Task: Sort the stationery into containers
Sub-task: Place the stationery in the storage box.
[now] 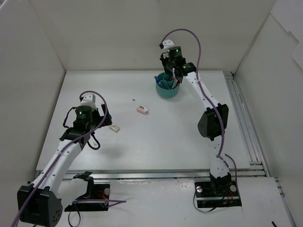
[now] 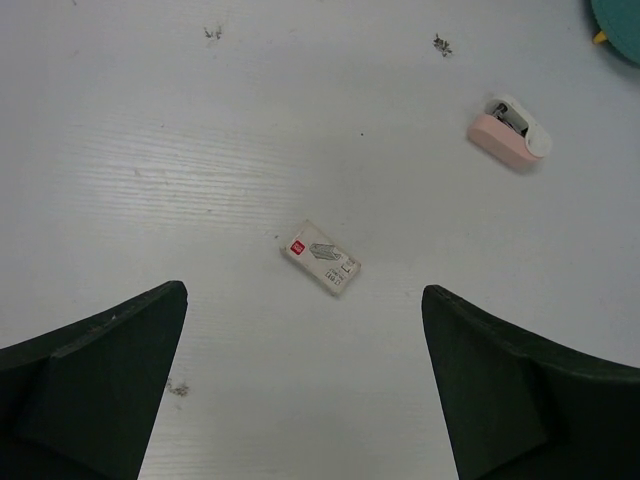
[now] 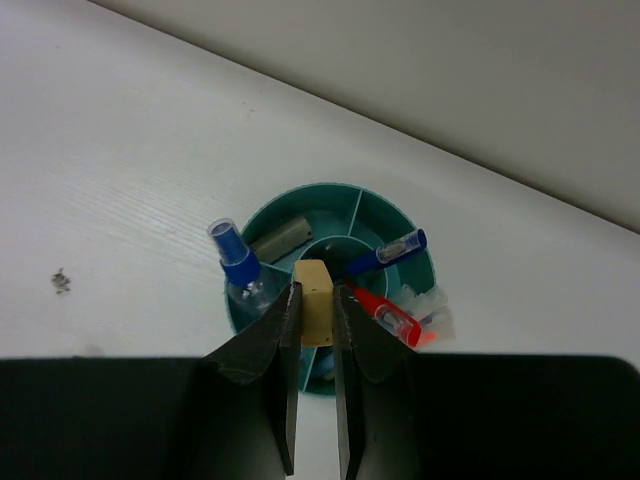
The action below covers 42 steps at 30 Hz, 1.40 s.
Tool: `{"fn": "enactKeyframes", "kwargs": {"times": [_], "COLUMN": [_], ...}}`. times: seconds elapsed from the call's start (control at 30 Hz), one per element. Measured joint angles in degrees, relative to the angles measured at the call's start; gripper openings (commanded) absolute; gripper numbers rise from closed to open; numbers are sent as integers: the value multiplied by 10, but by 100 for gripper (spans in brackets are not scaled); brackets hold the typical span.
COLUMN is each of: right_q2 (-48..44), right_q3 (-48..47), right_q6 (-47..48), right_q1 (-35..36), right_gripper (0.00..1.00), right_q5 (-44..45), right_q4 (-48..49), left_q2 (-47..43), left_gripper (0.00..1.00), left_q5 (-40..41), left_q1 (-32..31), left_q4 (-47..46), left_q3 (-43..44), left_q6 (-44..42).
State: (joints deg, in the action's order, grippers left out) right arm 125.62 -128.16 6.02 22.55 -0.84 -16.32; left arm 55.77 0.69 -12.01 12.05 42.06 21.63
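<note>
- The step in hand, as I judge it, is dropping one piece of stationery into the container. My right gripper point(image 3: 314, 292) carries a tan eraser point(image 3: 313, 302) directly above the teal cup point(image 3: 385, 218), which stands at the far side of the desk point(image 1: 180, 137).
- The right gripper is clenched on the eraser. The two fingers are nearly parallel and press its two sides, and the top of the block shows above the fingertips.
- In the right wrist view the eraser hangs near the centre hub of the cup. I cannot tell which compartment lies exactly under it.
- The cup already holds a blue-capped tube point(image 3: 240, 265), a blue pen point(image 3: 385, 253) and a red pen point(image 3: 385, 312), both pens leaning out of the centre hub.
- The next move, I think, calls for a small descent and then a release of the fingers over a free section, without touching the pens that stand up beside the fingers.
- My left gripper point(image 2: 305, 295) is released, its jaws wide apart, and it holds nothing. It hovers over the desk.
- Between its fingers I see a small white box point(image 2: 320, 257) lying flat, and farther away, nearer the cup, a pink stapler point(image 2: 510, 130). Both are well apart from the cup, so they are probably the next things to sort.
</note>
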Motion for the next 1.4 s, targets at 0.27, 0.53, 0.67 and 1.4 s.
{"fn": "enactKeyframes", "kwargs": {"times": [0.27,0.53,0.67,1.4], "right_q2": [145,176,182,211], "right_q3": [-132,-138,-138,-92], "right_q6": [40,46,47,77], "right_q1": [0,1,1,13], "right_gripper": [0,0,0,45], "right_q5": [21,21,21,61], "right_q4": [-20,18,50,114], "left_q2": [68,99,102,106], "left_gripper": [100,100,100,100], "left_q5": [-80,-118,-127,-142], "left_q1": [49,60,65,75], "left_q4": [-5,-13,-19,-17], "left_q3": [18,26,30,39], "left_q6": [3,-2,-4,-12]}}
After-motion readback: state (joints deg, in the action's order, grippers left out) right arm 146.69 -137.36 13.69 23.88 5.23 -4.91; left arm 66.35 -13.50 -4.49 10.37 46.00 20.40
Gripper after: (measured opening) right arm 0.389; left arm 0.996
